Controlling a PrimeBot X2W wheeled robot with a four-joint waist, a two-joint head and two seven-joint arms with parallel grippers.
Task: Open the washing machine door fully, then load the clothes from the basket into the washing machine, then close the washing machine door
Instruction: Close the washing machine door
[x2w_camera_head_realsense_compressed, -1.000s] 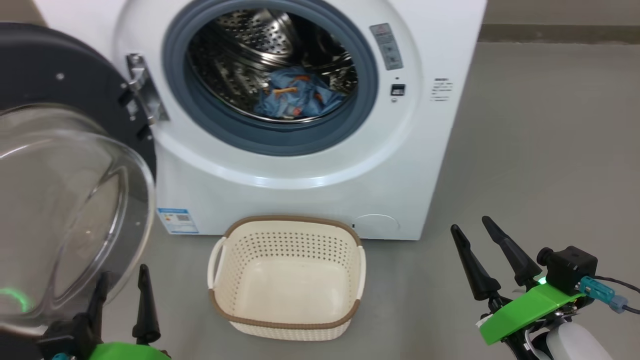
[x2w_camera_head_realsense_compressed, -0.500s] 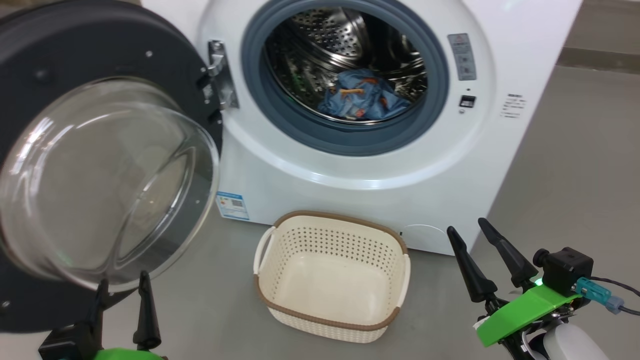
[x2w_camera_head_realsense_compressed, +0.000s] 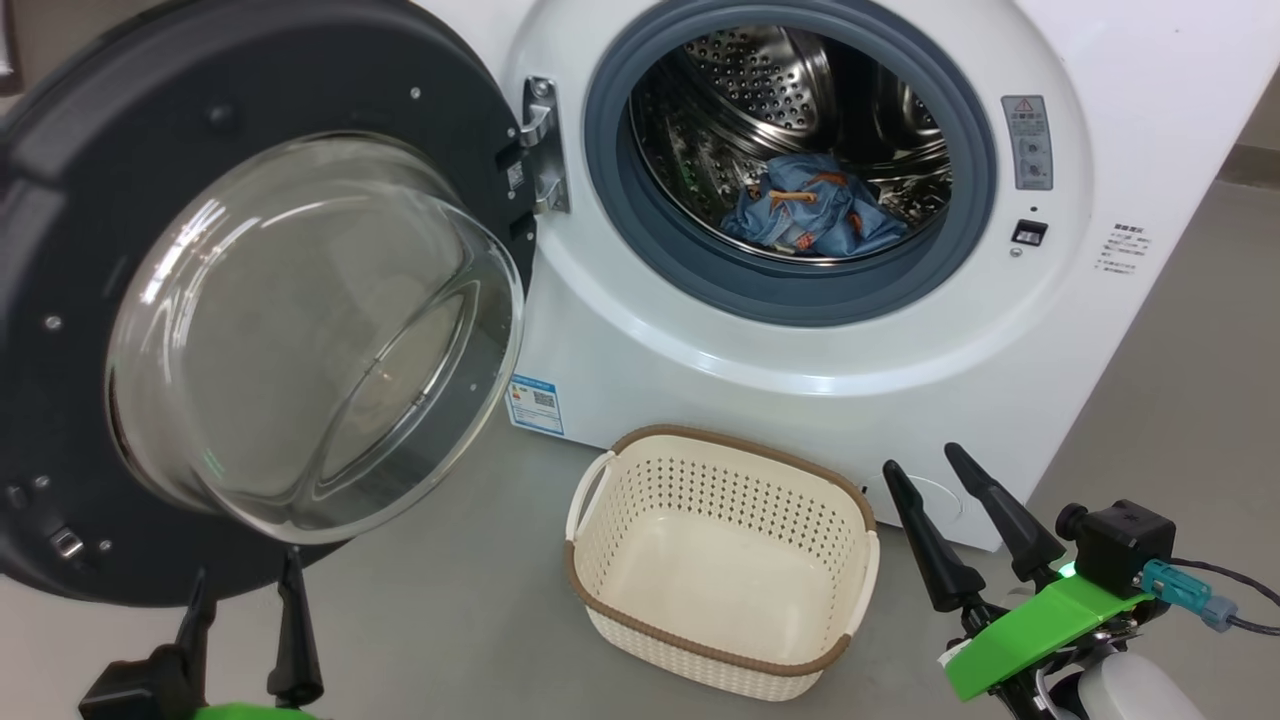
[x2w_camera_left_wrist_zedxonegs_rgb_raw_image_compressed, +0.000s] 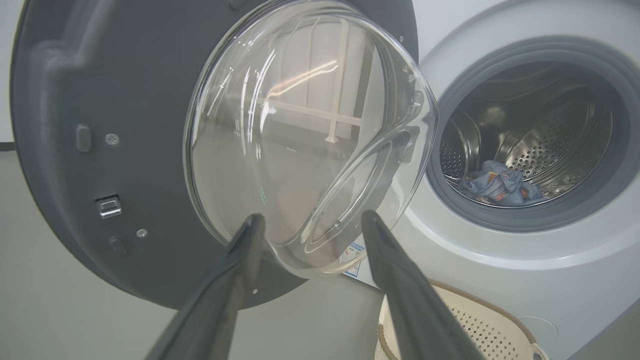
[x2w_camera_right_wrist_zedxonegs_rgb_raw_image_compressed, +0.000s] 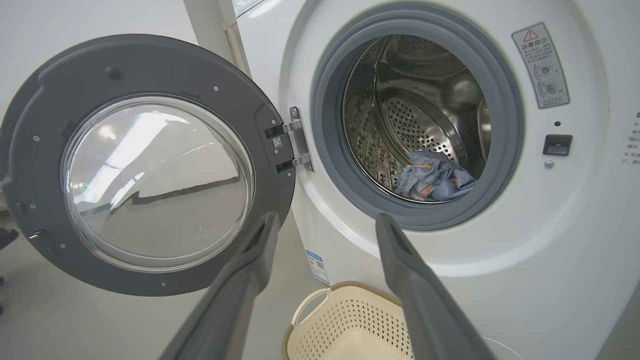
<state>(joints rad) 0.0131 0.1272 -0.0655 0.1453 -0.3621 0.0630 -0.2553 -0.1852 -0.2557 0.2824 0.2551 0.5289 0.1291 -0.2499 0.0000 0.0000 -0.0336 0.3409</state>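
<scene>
With the clothes inside the washer at one o'clock and the basket empty, the left gripper and right gripper, both spread and holding nothing, should push the door at ten o'clock by its free edge until it latches.

On the washing machine, right of its drum opening, a grey sticker bears a red warning triangle and Chinese characters too small to read; lower left of the opening, a blue label carries a QR code
</scene>
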